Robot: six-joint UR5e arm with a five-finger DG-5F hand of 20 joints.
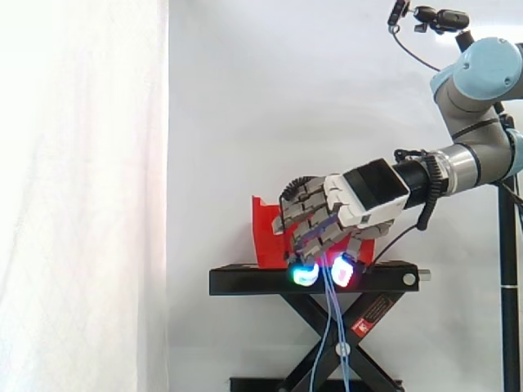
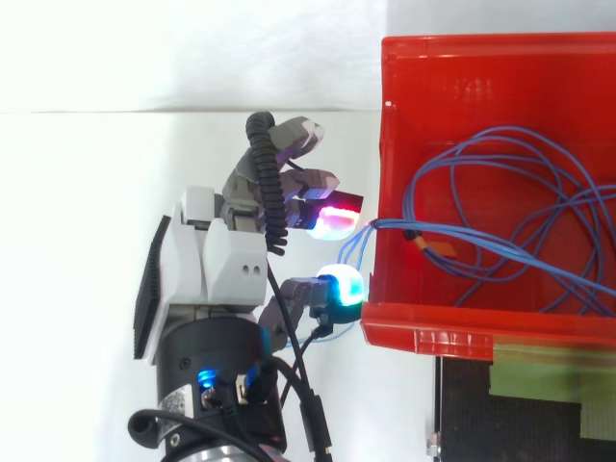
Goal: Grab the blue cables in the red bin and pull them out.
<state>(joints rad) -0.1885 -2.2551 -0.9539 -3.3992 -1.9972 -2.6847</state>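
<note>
The blue cables (image 2: 395, 226) lie mostly in loose loops inside the red bin (image 2: 452, 325), on the right side of the top view. A bundle of strands crosses the left wall of the bin and reaches the hand (image 2: 226, 265) at the lower left. The fingers are curled, and the strands run between the magenta pad (image 2: 332, 219) and the cyan pad (image 2: 339, 287), so we judge that the hand pinches them. In the side view the free ends hang down from the hand, past the black stand (image 1: 245, 282), at the lower centre. To pull well, we think the pinch must be tight and the move straight away from the bin and slow, because the loops can tangle or drag the bin.
</note>
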